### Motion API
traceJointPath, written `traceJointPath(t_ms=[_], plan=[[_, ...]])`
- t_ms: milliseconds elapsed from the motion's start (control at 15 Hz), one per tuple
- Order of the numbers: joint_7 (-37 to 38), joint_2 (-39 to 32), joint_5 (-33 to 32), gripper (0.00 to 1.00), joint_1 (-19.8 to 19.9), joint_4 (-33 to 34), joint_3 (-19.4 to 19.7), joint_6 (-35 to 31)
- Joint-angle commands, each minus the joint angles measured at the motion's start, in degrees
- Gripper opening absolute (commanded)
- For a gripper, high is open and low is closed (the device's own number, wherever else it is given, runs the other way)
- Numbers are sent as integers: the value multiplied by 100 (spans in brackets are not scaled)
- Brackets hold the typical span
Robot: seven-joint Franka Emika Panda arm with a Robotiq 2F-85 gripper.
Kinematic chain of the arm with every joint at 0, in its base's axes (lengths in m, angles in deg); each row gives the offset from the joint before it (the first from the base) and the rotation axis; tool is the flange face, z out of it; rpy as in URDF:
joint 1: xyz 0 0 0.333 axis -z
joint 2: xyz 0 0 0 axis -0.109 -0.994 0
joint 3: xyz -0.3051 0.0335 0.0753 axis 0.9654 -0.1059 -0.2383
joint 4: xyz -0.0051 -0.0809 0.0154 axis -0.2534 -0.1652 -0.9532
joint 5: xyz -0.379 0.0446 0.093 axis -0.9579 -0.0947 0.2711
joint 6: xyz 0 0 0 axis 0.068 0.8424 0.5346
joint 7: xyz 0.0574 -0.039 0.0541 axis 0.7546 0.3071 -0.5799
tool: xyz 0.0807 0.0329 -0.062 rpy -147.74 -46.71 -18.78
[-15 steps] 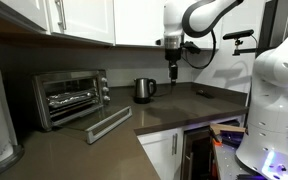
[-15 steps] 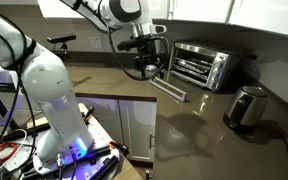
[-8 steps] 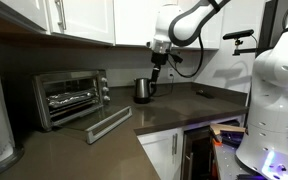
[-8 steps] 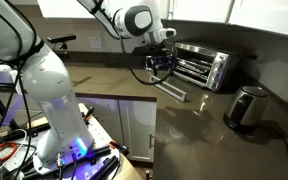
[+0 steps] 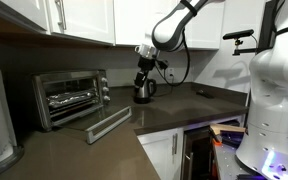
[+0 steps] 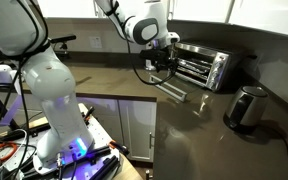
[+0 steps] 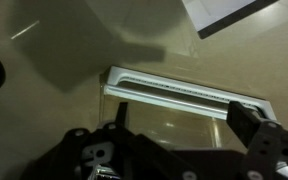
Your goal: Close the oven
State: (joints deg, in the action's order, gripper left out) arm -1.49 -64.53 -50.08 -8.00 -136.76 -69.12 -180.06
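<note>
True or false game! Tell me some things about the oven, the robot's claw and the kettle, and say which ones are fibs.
The small boxy silver toaster oven has its glass door folded down open. True.
The claw is squeezing the door's bar handle. False: it is open, above the door, holding nothing.
A small dark steel kettle stands on the dark counter. True.
The kettle sits inside the oven. False: it is outside, on the counter.

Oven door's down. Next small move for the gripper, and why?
Probably descend toward the bar handle to get under it and lift. The oven door lies fully open, roughly flat over the counter. The gripper hangs above the door with jaws open, touching nothing.
</note>
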Motion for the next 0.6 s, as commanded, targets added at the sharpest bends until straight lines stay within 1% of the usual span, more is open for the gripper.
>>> traceJointPath(t_ms=[0, 133, 333, 533], plan=[[-19, -6, 41, 100, 124, 9, -128, 10], [-83, -85, 118, 100, 66, 36, -116, 23], [-150, -304, 413, 100, -106, 79, -194, -200], [-378, -597, 1094, 100, -385, 148, -291, -434]])
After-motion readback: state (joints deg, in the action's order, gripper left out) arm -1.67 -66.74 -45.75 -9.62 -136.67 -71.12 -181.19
